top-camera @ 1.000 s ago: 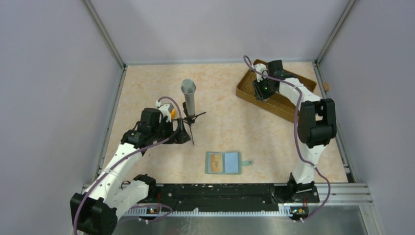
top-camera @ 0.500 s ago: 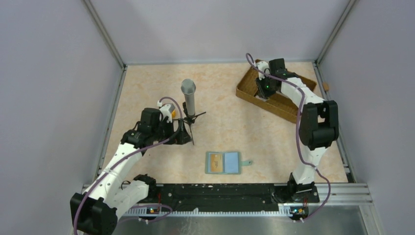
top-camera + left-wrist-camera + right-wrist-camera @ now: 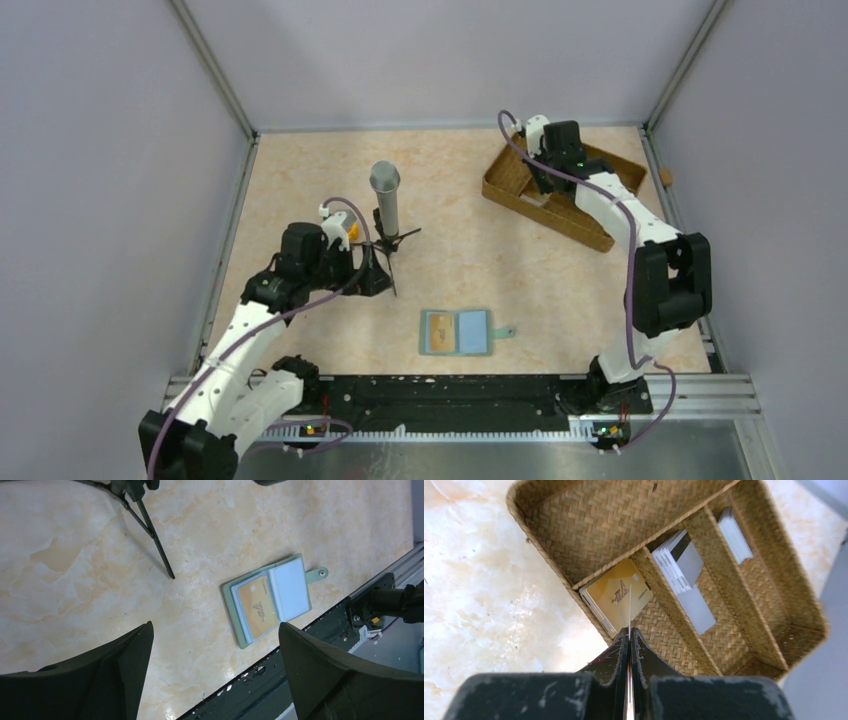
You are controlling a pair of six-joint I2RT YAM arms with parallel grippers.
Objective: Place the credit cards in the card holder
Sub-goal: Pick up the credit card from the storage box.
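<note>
The card holder (image 3: 456,332) lies open near the table's front edge, with a tan-gold card in its left panel (image 3: 256,606) and a light blue right panel. My right gripper (image 3: 629,632) is shut on a thin card (image 3: 629,607), seen edge-on, above the brown woven tray (image 3: 520,199). In the tray lie a stack topped by a tan-gold card (image 3: 616,596), silvery grey and black cards (image 3: 681,562) and a small grey stack (image 3: 735,535). My left gripper (image 3: 216,627) is open and empty above the table, left of the card holder.
A grey cylinder on a black tripod stand (image 3: 386,205) stands at the table's middle left, just beyond my left gripper (image 3: 375,275). One tripod leg (image 3: 155,537) shows in the left wrist view. A black rail (image 3: 450,392) runs along the front edge.
My right arm has swung its elbow out to the right and lifted its wrist above the tray, with the card pinched. The left arm has barely moved.
</note>
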